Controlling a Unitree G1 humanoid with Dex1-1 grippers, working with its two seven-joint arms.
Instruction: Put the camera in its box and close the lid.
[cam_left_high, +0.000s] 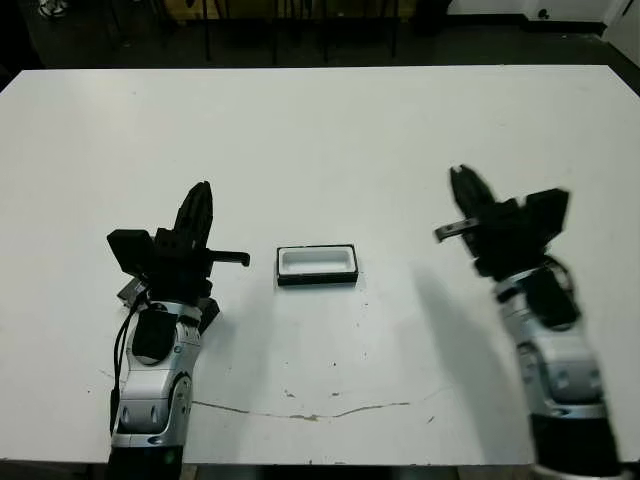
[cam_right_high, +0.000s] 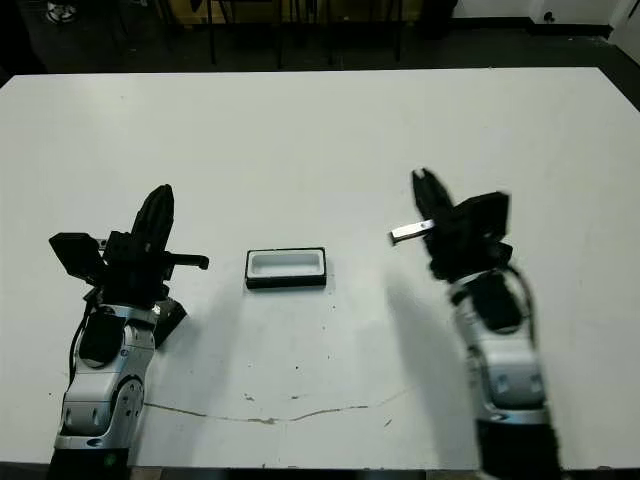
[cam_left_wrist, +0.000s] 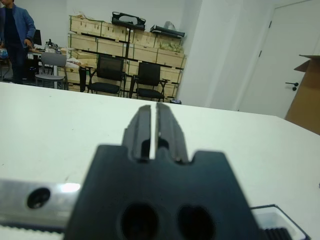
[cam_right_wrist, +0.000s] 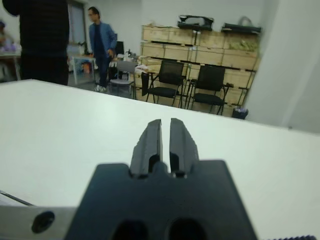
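- White tabletop (cam_left_high: 320, 130) fills the left eye view. A small black tray box with a white inside (cam_left_high: 317, 265) sits near the middle. It has no lid on it and nothing lies in it. From the box, the left black two-finger gripper (cam_left_high: 197, 212) is at about nine o'clock. The right black two-finger gripper (cam_left_high: 466, 186) is at about three o'clock, a bit higher up. Both are well apart from the box. The slim black camera and the striped lid do not show up in this view.
- White tabletop (cam_right_high: 320, 120) shows again in the right eye view, with the same things. The box (cam_right_high: 286, 268) lies between the two arms. The left gripper (cam_right_high: 157, 213) points to twelve o'clock, and the right gripper (cam_right_high: 428, 187) points to eleven o'clock. A thin brown crack line (cam_right_high: 270, 417) runs over the table at about six o'clock from the box.
- Black fingers (cam_left_wrist: 140, 131) of the left gripper are pressed close together in the left wrist view, with only a thin slit between them. They hold nothing. A corner of the box (cam_left_wrist: 280, 226) peeks in beside the gripper's body. Black chairs (cam_left_wrist: 127, 80), stacked wooden crates (cam_left_wrist: 100, 40) and a person in a blue jacket (cam_left_wrist: 15, 35) are far past the table.
- Black fingers (cam_right_wrist: 150, 142) of the right gripper are also pressed close together in the right wrist view, and they hold nothing. Past the table stand black chairs (cam_right_wrist: 190, 82) and a person in a blue jacket (cam_right_wrist: 102, 45).
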